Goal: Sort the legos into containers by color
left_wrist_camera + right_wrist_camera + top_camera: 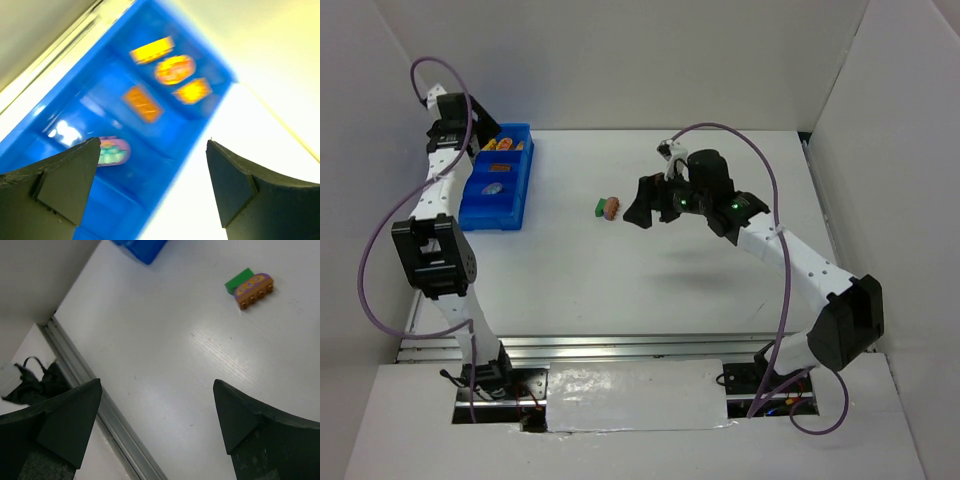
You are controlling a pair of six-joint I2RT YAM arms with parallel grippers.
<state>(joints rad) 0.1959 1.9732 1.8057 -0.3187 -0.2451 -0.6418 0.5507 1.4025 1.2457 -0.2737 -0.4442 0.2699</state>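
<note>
Logging the two loose legos (608, 207) near the middle of the table (720, 290): a green block (239, 280) touching a pinkish-brown piece (255, 290), side by side. Noting the right gripper (640, 205) spread wide, pinching nothing, hanging just to the right of the pair in the top view. Finding the pair ahead and toward the upper right in the right wrist view, and reading their long axes as diagonal against the jaw line. Noting the left gripper (152, 142) likewise spread and empty, well apart over the blue bin (165, 135), with yellow blocks (151, 50) and a purple oval (112, 151) inside. Judging the right arm far nearer; expecting a short leftward reach plus a wrist turn.
</note>
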